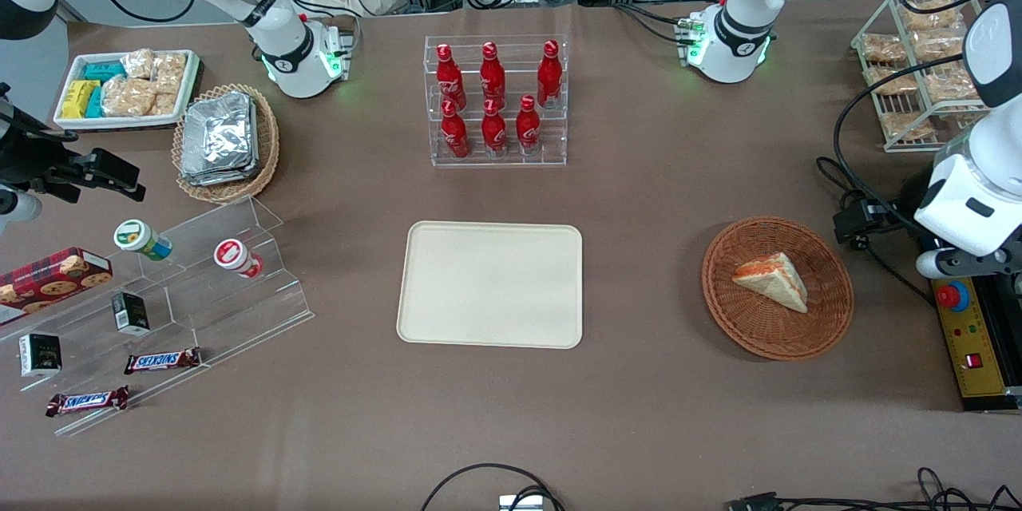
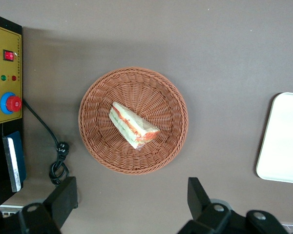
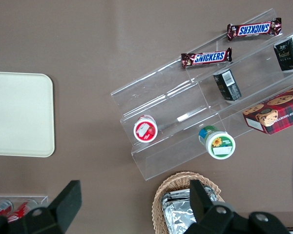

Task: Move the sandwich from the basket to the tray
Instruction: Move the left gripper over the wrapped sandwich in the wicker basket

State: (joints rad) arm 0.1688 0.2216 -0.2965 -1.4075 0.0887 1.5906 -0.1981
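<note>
My end effector (image 2: 132,207): fingers spread wide, gripping nothing, poised high above the basket.

Sandwich (image 2: 133,126): triangular wedge standing on its edge in the middle of the basket (image 2: 95,146). I judge it light, soft and easily crushed, possibly wrapped in slick film. Best hold: across the two long bread faces near mid-length, with gentle pressure, clear of the filling edge.

Tray (image 1: 489,284): bare, on the table (image 1: 639,383), well apart from the basket, toward the parked arm's end.
</note>
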